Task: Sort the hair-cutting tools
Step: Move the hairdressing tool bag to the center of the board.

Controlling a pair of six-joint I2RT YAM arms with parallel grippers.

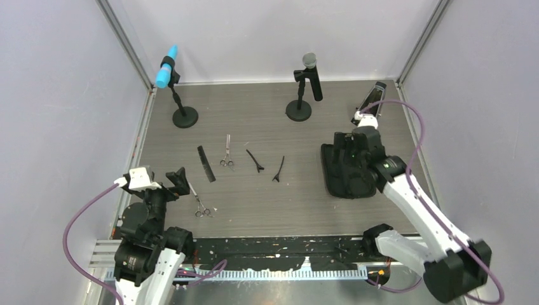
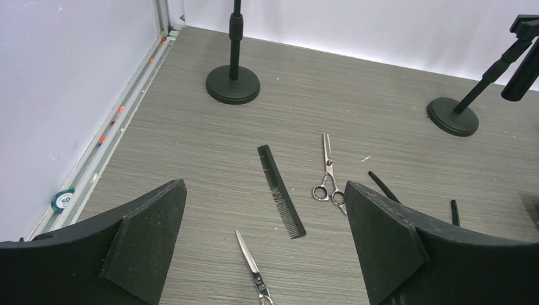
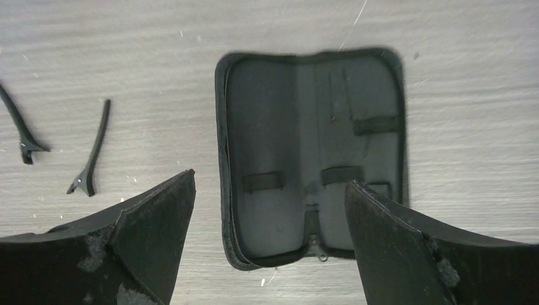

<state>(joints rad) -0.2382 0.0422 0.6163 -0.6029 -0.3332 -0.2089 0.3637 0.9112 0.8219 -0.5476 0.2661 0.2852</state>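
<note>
Soft, even light fills all three views, bright on the pale walls (image 1: pixel 63 95) and flat on the grey table (image 1: pixel 254 127), leaving only faint shadows around the microphone bases (image 1: pixel 185 117). The farther scissors (image 2: pixel 327 175) catch a slight gleam, while the open case (image 3: pixel 267 127) reads dark and murky inside.

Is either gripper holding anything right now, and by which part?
Nothing. Both the left gripper and right gripper are open and empty; the right hangs over the open case.
</note>
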